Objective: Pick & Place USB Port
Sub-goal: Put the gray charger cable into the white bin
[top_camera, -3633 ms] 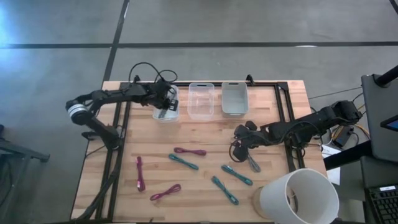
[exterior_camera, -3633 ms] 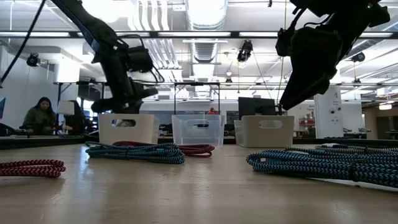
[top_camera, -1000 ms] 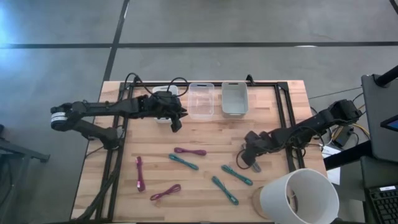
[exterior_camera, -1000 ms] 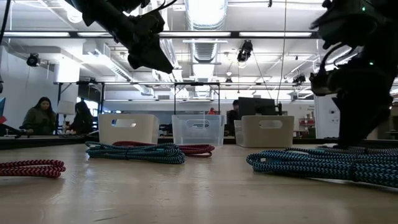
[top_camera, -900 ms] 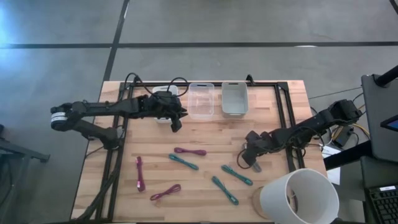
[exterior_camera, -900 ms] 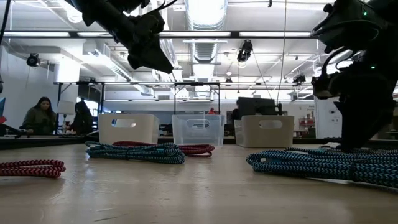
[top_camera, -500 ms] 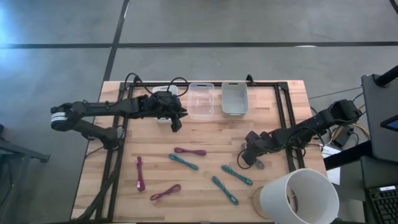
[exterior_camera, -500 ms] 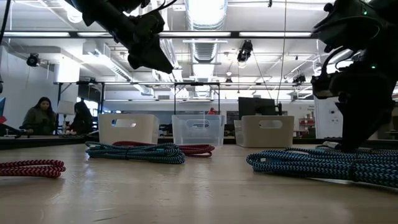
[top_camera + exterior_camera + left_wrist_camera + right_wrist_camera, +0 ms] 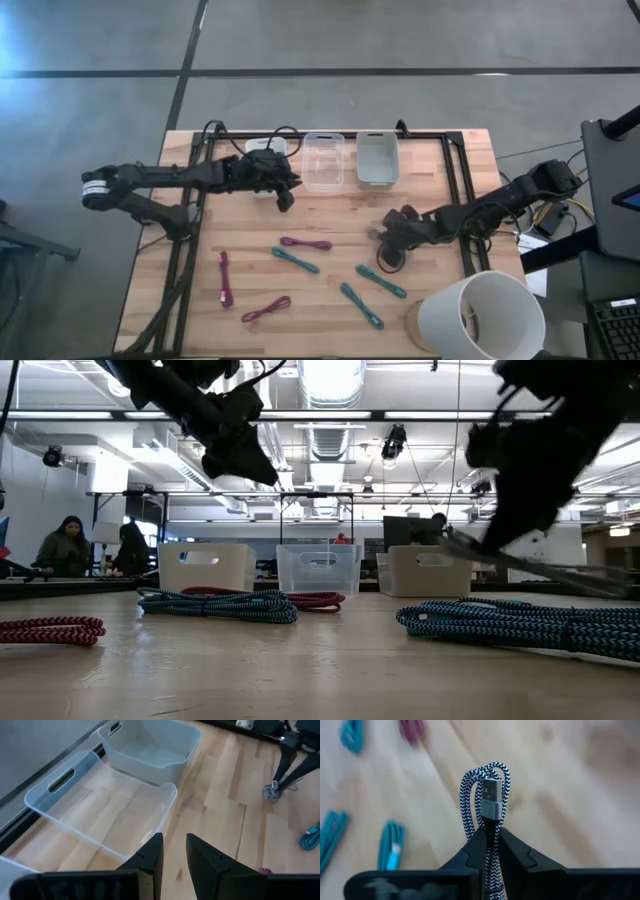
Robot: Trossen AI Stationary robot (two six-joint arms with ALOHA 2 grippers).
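From above, the right gripper point(image 9: 388, 247) hangs over the table's right-middle, clamped on a black-and-white USB cable point(image 9: 390, 258), presumably to carry it to a bin. The left gripper point(image 9: 285, 195) waits by the three bins point(image 9: 323, 160) at the far edge. Six bundled cables lie loose: three teal point(image 9: 381, 281), three magenta point(image 9: 306, 243).

At table level, the held cable trails from the dark right claw, seemingly clear of the wood, though this angle is poor.

The left wrist view shows its fingers point(image 9: 150, 858) a narrow gap apart, holding nothing.

The right wrist view shows the fingers point(image 9: 517, 851) pinched on the cable's folded loop (USB plug outward).
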